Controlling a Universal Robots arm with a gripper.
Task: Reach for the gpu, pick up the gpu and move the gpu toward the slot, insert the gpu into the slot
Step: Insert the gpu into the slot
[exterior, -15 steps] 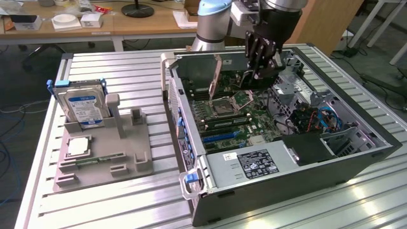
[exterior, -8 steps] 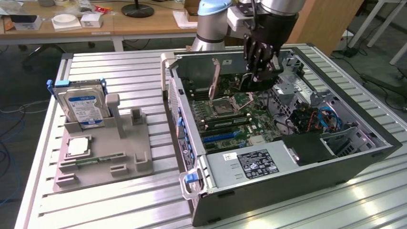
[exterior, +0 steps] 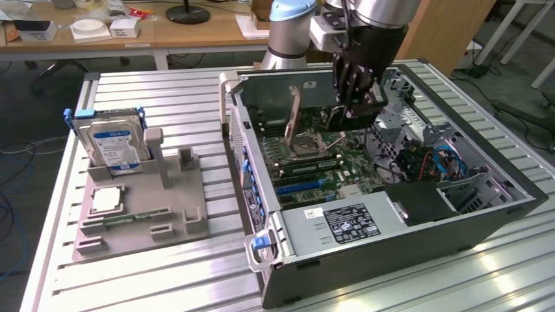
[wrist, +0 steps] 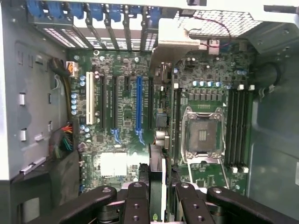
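Note:
My gripper [exterior: 357, 104] reaches down into the open computer case and is shut on the gpu [exterior: 318, 121], a thin dark card held on edge above the green motherboard [exterior: 347, 170]. In the wrist view the gpu [wrist: 160, 140] runs edge-on from between the fingers [wrist: 138, 198] up to its silver bracket [wrist: 176, 46] by the rear openings. A long black slot [wrist: 150, 105] lies right beside the card's lower edge, next to a blue connector [wrist: 138, 105]. Whether the card's edge touches the slot I cannot tell.
The square metal-framed processor socket [wrist: 202, 135] and memory slots [wrist: 239, 126] lie on the card's other side. A power supply [exterior: 347, 222] fills the case's rear corner. On the exterior view's left, a grey fixture [exterior: 139, 208] holds a hard drive [exterior: 113, 146].

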